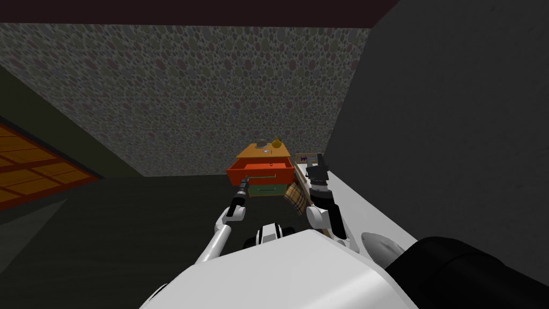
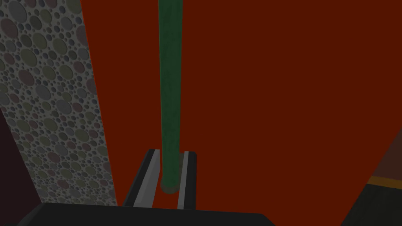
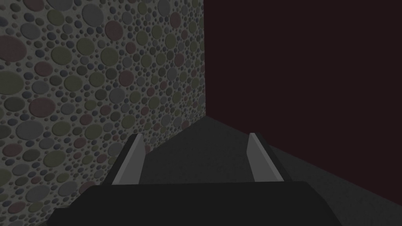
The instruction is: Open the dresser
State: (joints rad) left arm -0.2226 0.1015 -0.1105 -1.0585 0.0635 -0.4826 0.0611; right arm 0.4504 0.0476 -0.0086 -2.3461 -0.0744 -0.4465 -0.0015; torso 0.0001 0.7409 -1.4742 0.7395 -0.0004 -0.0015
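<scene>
Head view, dresser: orange-topped dresser (image 1: 265, 152) sits at 12 o'clock from me, against the pebbled wall (image 1: 187, 96). Two small objects on its top, too small to name.
Head view, top drawer: red top drawer (image 1: 260, 173) juts forward past the green lower drawer (image 1: 268, 189). I judge the opening well under way, if not done.
Head view, left hand: left hand (image 1: 245, 183) reaches to about 11 o'clock and meets the drawer front at the 9 o'clock end of its green handle (image 1: 262, 176). Arm is stretched nearly straight, which suits a pull back toward me.
Head view, right hand: right hand (image 1: 318, 170) at 1 o'clock, beside the dresser and to the right of a plaid cloth (image 1: 296, 197). It sits clear of the drawer's path, by my reading.
Left wrist view, grip: fingers (image 2: 150, 176) pressed together onto the green handle, one on either side near its end, with the red drawer face right behind it. The pinch is across the bar, so a pull should carry the drawer along.
Left wrist view, risk: the hold is close to the bar's end, so the drawer may skew on a hard tug. Judgement only.
Right wrist view, right hand: fingers (image 3: 129, 161) spread wide, nothing between them, touching nothing.
</scene>
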